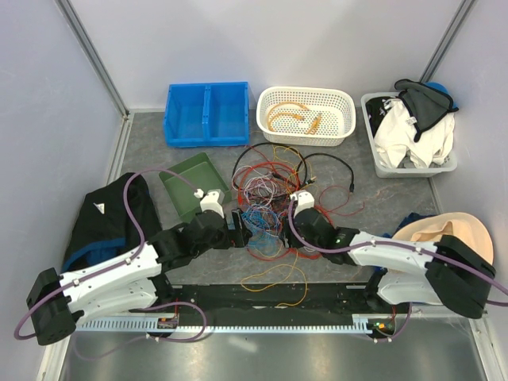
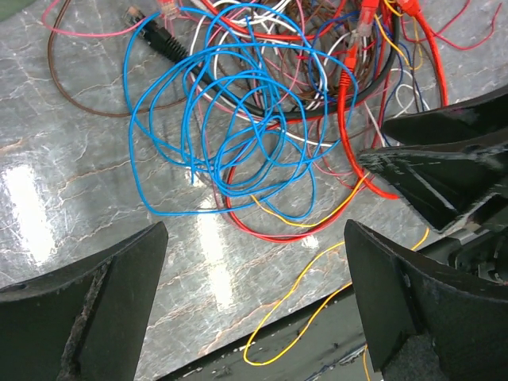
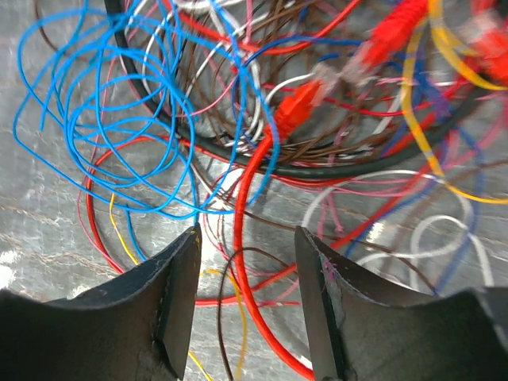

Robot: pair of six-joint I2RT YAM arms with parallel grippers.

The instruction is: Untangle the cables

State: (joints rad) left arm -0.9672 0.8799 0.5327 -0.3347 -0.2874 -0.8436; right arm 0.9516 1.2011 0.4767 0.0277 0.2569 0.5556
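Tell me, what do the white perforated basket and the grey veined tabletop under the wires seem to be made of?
White perforated basket: likely moulded plastic with a matte finish; its walls form a regular slotted lattice. Grey veined tabletop: looks like marble, though it may be only a printed laminate or film; it shows pale veins and a glossy sheen with bright glare from the lights.

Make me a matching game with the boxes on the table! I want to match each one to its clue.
Things:
1. basket
2. blue bin
3. green tray
4. grey tub

Clues:
a. full of clothes
b. has two compartments
c. orange cables inside
d. slanted, in front of the blue bin

Pairs: 1-c, 2-b, 3-d, 4-a
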